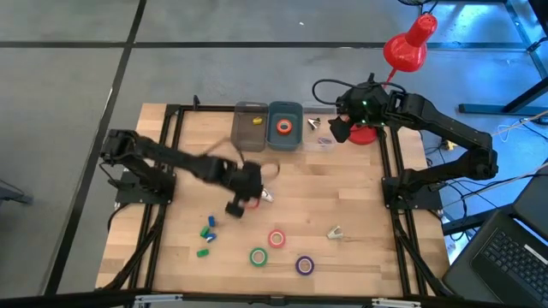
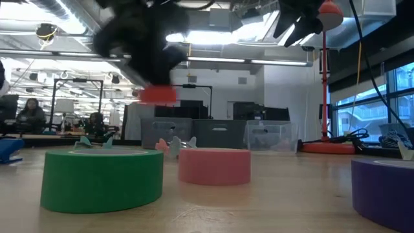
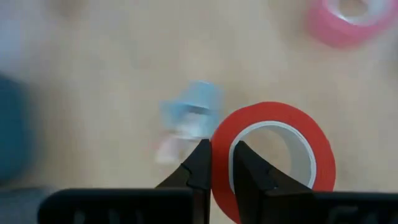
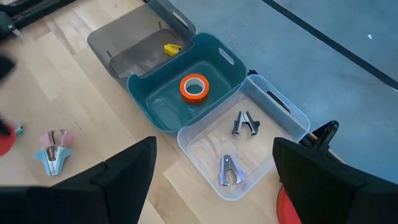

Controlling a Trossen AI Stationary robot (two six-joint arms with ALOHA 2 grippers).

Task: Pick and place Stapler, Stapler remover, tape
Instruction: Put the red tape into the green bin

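Observation:
My left gripper (image 1: 243,202) hovers over the middle of the table, shut on a red tape roll (image 3: 273,155) that shows in mid-air in the low view (image 2: 157,95). Pink (image 1: 276,238), green (image 1: 259,255) and purple (image 1: 305,265) tape rolls lie flat on the near part of the table. An orange tape roll (image 4: 195,87) lies in the teal bin (image 1: 285,137). Two metal staple removers (image 4: 231,169) lie in the clear bin (image 4: 286,112). My right gripper (image 4: 214,180) hangs open above the bins at the far edge. My left gripper pinches the red roll's wall (image 3: 221,168) with one finger (image 3: 249,171) inside the ring's hollow and the other finger (image 3: 198,165) outside. The fingers come from above, pointing down. The roll is lifted clear of the table and lies about level.
A grey bin (image 1: 249,120) holds a small yellow piece (image 4: 171,48). Pale blue and pink staple removers (image 4: 53,149) lie on the wood below my left gripper; another (image 1: 334,231) lies to the near right. Small blue and green blocky pieces (image 1: 206,233) sit near left. A red lamp (image 1: 408,47) stands on the far right part of the table.

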